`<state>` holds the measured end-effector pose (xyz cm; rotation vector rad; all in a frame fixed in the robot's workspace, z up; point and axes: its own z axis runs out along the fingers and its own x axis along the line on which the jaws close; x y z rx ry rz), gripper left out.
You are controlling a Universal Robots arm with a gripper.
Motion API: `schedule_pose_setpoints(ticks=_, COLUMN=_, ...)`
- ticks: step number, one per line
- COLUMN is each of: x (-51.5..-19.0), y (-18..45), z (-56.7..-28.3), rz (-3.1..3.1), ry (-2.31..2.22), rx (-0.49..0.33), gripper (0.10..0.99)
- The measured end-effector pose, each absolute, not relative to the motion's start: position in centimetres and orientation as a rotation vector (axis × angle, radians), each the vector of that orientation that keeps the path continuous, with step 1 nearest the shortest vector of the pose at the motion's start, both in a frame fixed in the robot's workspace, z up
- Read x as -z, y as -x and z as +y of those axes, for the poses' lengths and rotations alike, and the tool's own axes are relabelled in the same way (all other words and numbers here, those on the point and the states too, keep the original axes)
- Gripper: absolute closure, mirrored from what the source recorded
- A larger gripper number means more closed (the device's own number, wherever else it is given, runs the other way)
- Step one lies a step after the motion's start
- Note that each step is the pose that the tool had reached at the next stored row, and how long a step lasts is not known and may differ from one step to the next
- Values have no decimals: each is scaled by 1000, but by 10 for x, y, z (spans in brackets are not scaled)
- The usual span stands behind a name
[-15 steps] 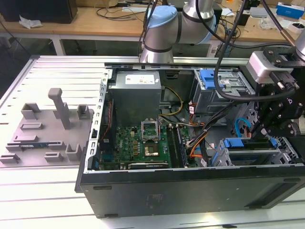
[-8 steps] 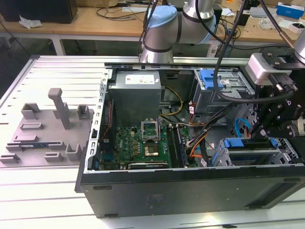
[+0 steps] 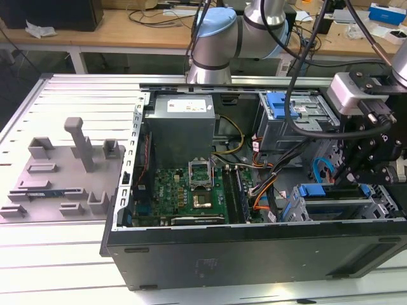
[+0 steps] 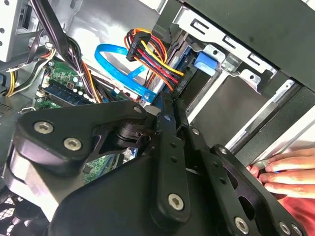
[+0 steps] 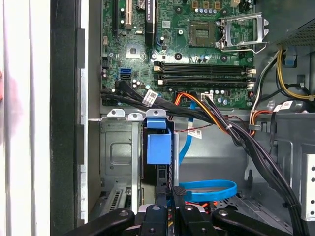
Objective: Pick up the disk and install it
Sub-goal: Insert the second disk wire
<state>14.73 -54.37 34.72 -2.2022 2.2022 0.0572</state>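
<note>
Beneath claw (image 5: 170, 206) — disk (image 5: 158, 147), bay-seated

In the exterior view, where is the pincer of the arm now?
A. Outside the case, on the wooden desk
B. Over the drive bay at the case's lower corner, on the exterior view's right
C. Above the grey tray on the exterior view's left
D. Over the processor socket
B: the pincer hangs over the blue-framed disk in the bay on the exterior view's right.

Bright even light, soft shadows; near black linkage blurs out of focus.
</note>
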Motion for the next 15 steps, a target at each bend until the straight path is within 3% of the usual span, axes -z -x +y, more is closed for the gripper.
schedule_pose_setpoints(ticks=15, x=-341, y=-148, z=-544, rz=2182, ry=2223, rx=-57, gripper=925)
